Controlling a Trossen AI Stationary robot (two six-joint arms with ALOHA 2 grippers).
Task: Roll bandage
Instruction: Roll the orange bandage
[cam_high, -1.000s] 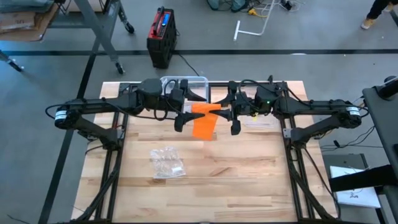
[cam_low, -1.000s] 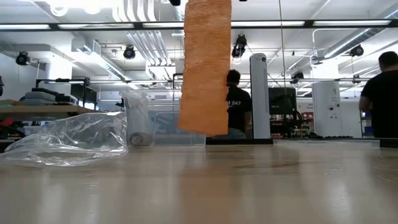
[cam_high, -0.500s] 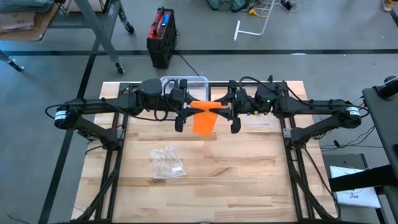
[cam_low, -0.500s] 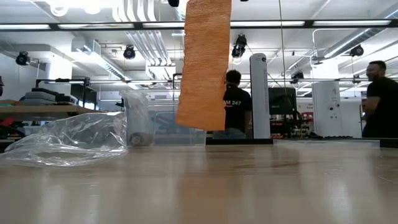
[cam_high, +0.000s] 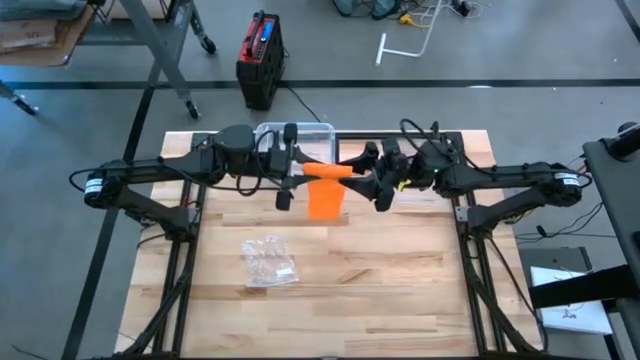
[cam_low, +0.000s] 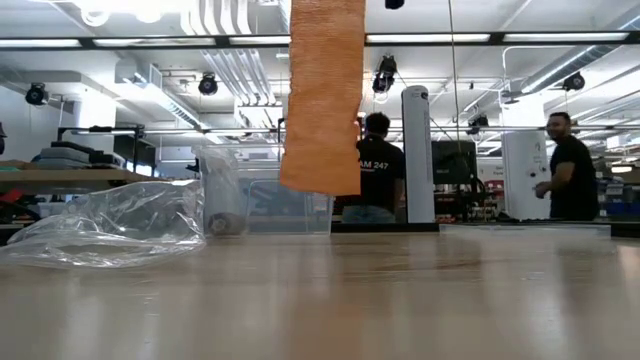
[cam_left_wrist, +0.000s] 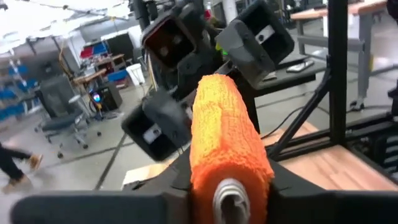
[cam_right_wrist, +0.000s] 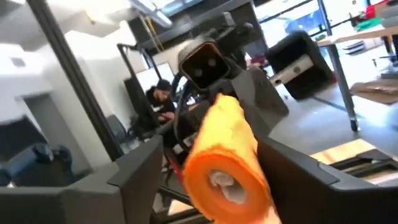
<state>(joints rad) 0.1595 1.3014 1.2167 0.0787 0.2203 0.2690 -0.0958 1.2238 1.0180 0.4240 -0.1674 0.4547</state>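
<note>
Tabletop (cam_high: 400, 270): clear plastic bag (cam_high: 269, 262), contents unclear.

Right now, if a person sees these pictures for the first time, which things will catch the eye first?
The orange bandage roll, held in the air between the left gripper and the right gripper over the back of the table, its loose end hanging down. Next, the crumpled clear plastic bag lying nearer the front.

Both arms reach inward, meeting high above the table's far centre; left gripper (cam_high: 291, 178) clamped on the roll's end, right gripper (cam_high: 377, 178) fingers spread alongside it.
</note>
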